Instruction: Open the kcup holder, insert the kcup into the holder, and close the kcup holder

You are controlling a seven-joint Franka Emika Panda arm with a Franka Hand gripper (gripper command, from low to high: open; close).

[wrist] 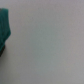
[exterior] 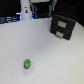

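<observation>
black and boxy, the kcup holder point(exterior: 64, 23) sits on the pale table point(exterior: 45, 50), its front showing two recessed handle slots, closed as far as the blur allows. the kcup point(exterior: 27, 64), bright green with bluish-white bits, lies on the table well apart from the holder, nearer the camera and toward the exterior view's left. a white post point(exterior: 25, 10) stands behind the holder, further left. the wrist view shows only pale surface and a teal blur point(wrist: 5, 27); the gripper is seen at the top of the exterior view, its teal fingers apart.

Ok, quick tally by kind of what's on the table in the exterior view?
Black kcup holder: 1
Green kcup: 1
Total: 2
The gripper is partly in that view.
</observation>
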